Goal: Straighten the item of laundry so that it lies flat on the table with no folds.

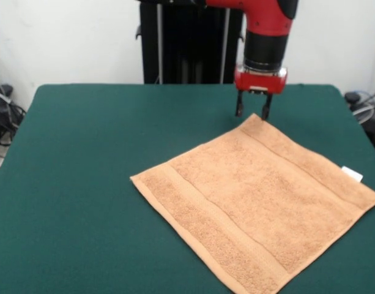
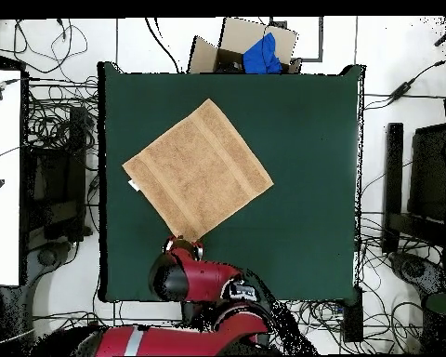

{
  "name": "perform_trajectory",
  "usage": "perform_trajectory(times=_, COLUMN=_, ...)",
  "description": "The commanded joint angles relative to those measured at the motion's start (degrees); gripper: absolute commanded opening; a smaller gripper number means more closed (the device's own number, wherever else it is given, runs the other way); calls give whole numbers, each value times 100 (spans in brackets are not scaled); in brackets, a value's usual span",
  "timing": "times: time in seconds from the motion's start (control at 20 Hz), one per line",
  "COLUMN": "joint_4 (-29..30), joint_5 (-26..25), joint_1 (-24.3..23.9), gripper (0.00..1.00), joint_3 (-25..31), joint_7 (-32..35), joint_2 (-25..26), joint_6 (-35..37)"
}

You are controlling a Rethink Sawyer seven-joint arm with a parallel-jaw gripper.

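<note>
The small square orange-tan terry-cloth towel [image 1: 254, 202] is lying spread out on the large table topped with dark green felt-like cloth [image 1: 83, 184], turned like a diamond so that its corners, not its edges, are pointing at the table's sides. In the front view it is sitting right of the table's middle, with its nearest corner reaching almost to the bottom edge of the picture. Woven border bands are running along two opposite sides, and a small white tag [image 1: 352, 174] is sticking out at the right-hand corner. No fold or turned-over corner is showing in either view, so the cloth appears already flat or very nearly so.

Judging by its looped pile and the way it is hugging the felt, the towel is likely light, soft and limp. It will probably drape and bunch rather than slide as a sheet, and the felt under it may be dragging on it. A corner or a hemmed border band looks like the best place to pinch, since the weave is firmer there. Pressing into the middle would only be gathering wrinkles.

Farther back, the red and black arm's gripper [image 1: 252, 110] is hanging just over the towel's far corner, its two dark fingers [image 1: 239, 104] standing apart with nothing between them. Whether the tips are touching the cloth cannot be told.
</note>
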Motion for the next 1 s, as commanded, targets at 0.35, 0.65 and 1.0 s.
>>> perform_trajectory(times=0.35, joint_4=100, joint_5=286, joint_1=280, gripper=100, joint_3=-49, joint_7=1127, joint_2=-493, joint_6=148)
perform_trajectory(times=0.65, joint_4=128, joint_5=282, joint_1=272, gripper=100, joint_3=-95, joint_7=1106, joint_2=-636, joint_6=257)
perform_trajectory(times=1.0, joint_4=4, joint_5=484, joint_1=281, gripper=100, joint_3=-269, joint_7=1040, joint_2=-800, joint_6=597)
